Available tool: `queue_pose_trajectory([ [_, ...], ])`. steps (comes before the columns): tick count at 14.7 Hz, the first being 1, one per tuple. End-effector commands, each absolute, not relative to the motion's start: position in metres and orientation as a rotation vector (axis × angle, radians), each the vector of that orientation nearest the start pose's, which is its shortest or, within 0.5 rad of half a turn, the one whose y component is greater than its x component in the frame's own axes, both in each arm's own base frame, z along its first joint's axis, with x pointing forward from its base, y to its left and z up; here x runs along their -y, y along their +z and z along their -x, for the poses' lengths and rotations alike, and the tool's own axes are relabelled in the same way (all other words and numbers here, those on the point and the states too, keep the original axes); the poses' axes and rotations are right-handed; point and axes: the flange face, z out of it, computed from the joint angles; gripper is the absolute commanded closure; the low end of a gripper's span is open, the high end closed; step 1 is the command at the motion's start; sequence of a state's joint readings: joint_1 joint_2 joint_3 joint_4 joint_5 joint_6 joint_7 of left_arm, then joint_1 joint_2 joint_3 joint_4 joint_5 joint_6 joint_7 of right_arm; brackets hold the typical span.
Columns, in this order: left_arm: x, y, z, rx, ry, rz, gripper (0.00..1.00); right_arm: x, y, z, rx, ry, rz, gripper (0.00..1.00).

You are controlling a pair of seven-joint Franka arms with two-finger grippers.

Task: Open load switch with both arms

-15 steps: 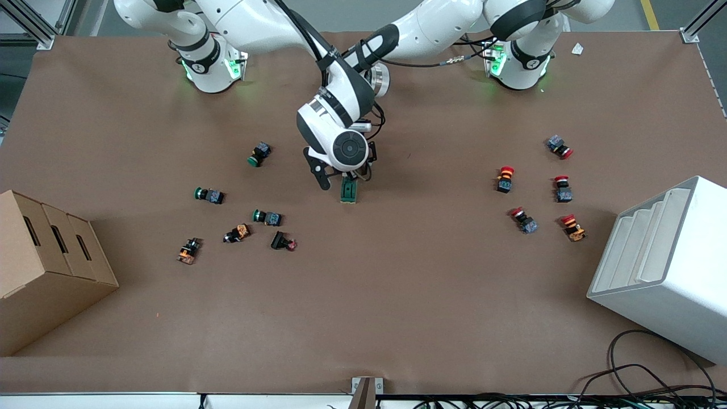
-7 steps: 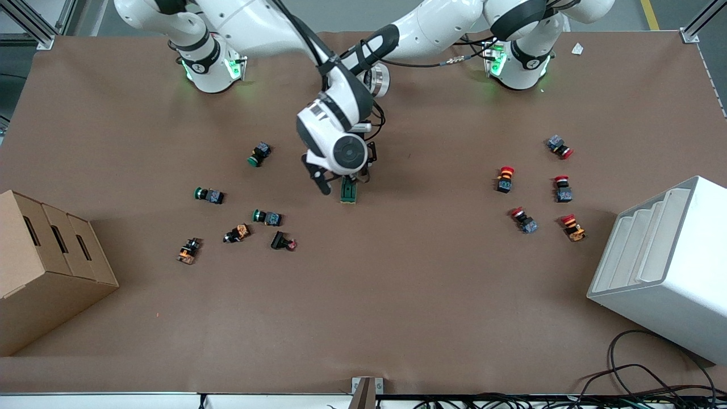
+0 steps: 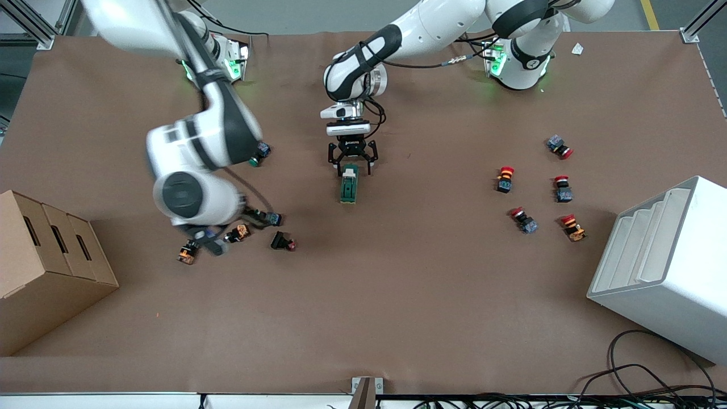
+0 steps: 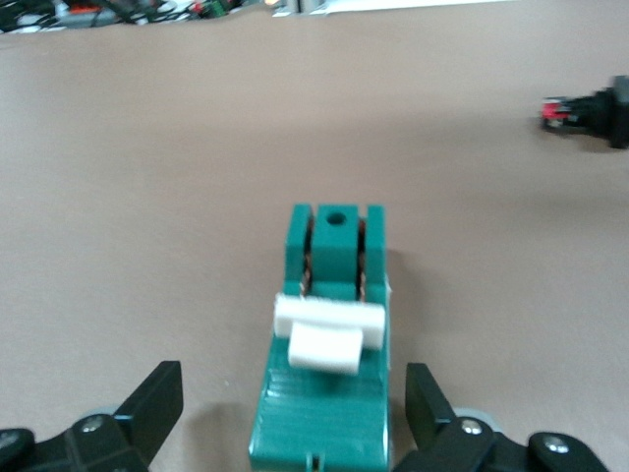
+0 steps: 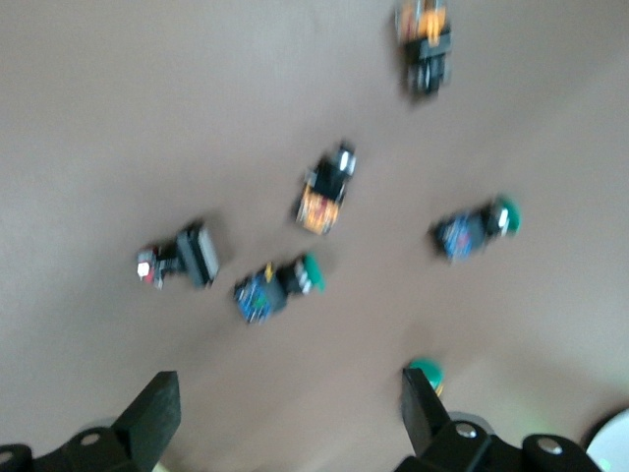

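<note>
Meanwhile, left hand (image 3: 352, 165) wide open astride load switch (image 3: 349, 186); right hand (image 5: 285, 423) open, empty, over push buttons (image 5: 278, 286).

A robotics lab or test bench. A brown-covered table (image 3: 397, 295) sits inside an aluminium frame (image 3: 34, 25). Loose cables (image 3: 642, 380) trail along its near edge.

light: even, overhead | shadows: soft | blur: right arm (image 3: 196, 165) smeared; right wrist view blurred | glare: none
</note>
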State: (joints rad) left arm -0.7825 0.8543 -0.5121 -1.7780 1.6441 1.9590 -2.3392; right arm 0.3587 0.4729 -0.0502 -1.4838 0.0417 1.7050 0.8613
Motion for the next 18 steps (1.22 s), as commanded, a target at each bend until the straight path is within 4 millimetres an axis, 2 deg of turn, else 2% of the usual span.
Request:
queue_pose_trajectory([
  [1,0.604,0.162,-0.27,0.134,-1.27,2.773,0.0,-0.135,0.411,-0.642,-0.615,0.289,3.139,0.0],
  [5,0.625,0.243,-0.309,0.287,-1.112,2.824,0.0,-0.017,0.456,-0.65,-0.22,0.198,3.127,0.0],
  [7,0.616,0.289,-0.339,0.37,-1.041,2.845,0.0,0.021,0.467,-0.646,-0.126,0.18,3.122,0.0],
  [8,0.608,0.311,-0.353,0.404,-1.01,2.851,0.0,0.033,0.469,-0.645,-0.105,0.186,3.121,0.0],
  [11,0.57,0.377,-0.399,0.487,-0.861,2.883,0.0,0.039,0.477,-0.648,-0.101,0.17,3.125,0.0],
  [14,0.515,0.441,-0.453,0.51,-0.715,2.921,0.0,0.045,0.489,-0.648,-0.116,0.179,3.105,0.0],
  [16,0.477,0.474,-0.488,0.499,-0.63,2.907,0.0,0.032,0.49,-0.638,-0.117,0.32,3.077,0.0],
  [18,0.446,0.504,-0.515,0.447,-0.516,2.901,0.0,0.026,0.514,-0.639,-0.088,0.287,3.078,0.0],
])
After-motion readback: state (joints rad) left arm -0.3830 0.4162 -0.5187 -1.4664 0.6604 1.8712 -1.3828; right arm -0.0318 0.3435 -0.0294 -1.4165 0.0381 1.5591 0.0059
